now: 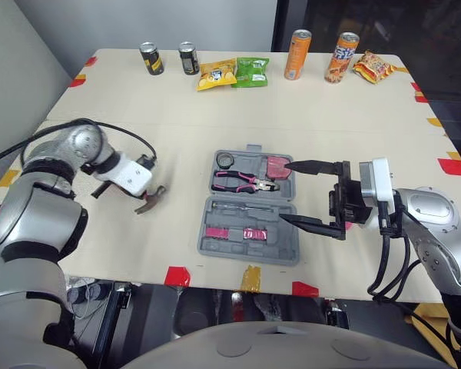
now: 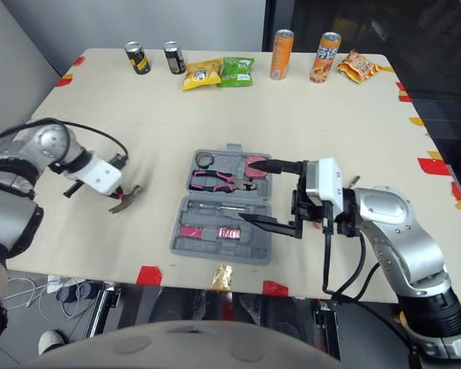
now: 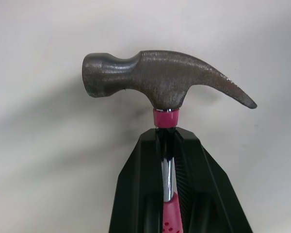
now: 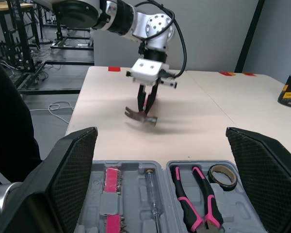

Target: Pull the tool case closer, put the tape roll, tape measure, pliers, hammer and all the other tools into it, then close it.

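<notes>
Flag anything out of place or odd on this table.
Only the hammer: it hangs head-down left of the open tool case, with the left gripper clamped on its neck just under the head rather than on the pink grip. Nothing looks spilled or damaged.

I can't read any lettering from here. The orange can (image 1: 297,54) and patterned can (image 1: 342,58), upper right, carry print, as do the yellow bag (image 1: 217,74) and green bag (image 1: 251,71), but none is legible.
</notes>
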You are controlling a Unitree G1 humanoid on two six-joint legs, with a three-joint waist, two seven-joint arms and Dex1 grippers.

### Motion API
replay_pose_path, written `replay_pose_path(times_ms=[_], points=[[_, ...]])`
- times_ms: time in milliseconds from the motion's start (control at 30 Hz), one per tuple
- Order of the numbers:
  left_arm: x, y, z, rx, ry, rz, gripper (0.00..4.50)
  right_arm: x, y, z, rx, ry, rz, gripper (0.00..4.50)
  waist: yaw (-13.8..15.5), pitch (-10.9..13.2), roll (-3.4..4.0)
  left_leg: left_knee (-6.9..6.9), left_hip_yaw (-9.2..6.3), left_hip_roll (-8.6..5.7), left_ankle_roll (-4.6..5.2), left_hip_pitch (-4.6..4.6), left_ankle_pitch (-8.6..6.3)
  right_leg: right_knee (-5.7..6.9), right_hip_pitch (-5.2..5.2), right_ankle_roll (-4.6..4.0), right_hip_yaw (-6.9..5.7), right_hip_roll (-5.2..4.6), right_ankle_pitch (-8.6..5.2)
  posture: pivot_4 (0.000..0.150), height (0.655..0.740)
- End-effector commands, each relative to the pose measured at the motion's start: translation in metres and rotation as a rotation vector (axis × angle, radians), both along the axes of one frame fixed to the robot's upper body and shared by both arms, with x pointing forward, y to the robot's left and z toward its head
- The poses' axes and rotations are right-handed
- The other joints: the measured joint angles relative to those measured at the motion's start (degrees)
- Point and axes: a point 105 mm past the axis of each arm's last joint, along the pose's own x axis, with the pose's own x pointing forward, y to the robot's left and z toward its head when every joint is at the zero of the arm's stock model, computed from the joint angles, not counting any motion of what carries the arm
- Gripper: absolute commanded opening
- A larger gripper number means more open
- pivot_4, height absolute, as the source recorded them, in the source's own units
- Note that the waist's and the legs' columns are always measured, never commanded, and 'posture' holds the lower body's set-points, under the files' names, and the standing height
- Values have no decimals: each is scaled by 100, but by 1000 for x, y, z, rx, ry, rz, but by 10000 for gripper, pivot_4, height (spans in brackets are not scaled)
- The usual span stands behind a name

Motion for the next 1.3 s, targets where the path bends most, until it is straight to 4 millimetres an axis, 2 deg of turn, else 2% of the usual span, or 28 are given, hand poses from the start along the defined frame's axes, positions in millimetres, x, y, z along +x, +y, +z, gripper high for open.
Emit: replay_pose_path(times_ms=[33,100,267,433,600,900,933,1033,1133,1300], points=[[5,4,20,-218,58,401,381,-1,2,8,17,-48,11,45000,-12,1,-1,-4,1,0,0,2,0,-2,0,-5,1,-2,-3,1500,7400],[1,2,22,-283,70,559,381,-1,2,7,18,-48,15,45000,-15,2,-2,-5,1,0,0,2,0,-3,2,-65,0,-3,-38,1500,7400],[-17,-24,23,-497,64,936,381,-4,1,7,10,-37,38,45000,-28,7,-8,-5,1,-1,4,0,1,-26,13,-68,-2,-3,-39,1500,7400],[-27,-38,11,-476,31,1235,381,-5,-1,9,4,-32,40,45000,-21,9,-10,-2,-5,-1,11,0,3,-31,21,-68,-7,-1,-39,1500,7400],[-28,-58,1,-502,19,1311,381,-6,-3,9,-2,-24,38,45000,-36,9,-11,-2,-8,-1,14,-2,4,-34,24,-68,-8,1,-39,1500,7400],[-16,-69,-30,-437,-56,1299,381,-6,-5,8,-16,-15,34,45000,-70,9,-10,-3,-14,-2,20,-3,4,-40,25,-66,-11,3,-38,1500,7400],[-16,-70,-31,-451,-54,1311,7152,-7,-5,8,-16,-13,33,45000,-69,9,-10,-3,-14,-2,20,-2,4,-40,26,-66,-11,3,-38,1500,7400],[-18,-65,-32,-463,-66,1311,15394,-7,-6,8,-18,-9,29,45000,-67,8,-9,-4,-14,-2,21,0,3,-44,30,-65,-11,2,-38,1500,7400],[-23,-55,-25,-537,-95,1265,26378,-8,-7,7,-18,-4,22,45000,-90,8,-8,-9,-14,-2,21,3,3,-45,32,-64,-12,3,-38,1500,7400],[-46,-35,-17,-681,-144,1173,44223,-8,-9,6,-17,1,12,45000,-244,8,-7,-27,-16,0,21,2,3,-57,29,-63,-13,8,-39,1500,7400]])
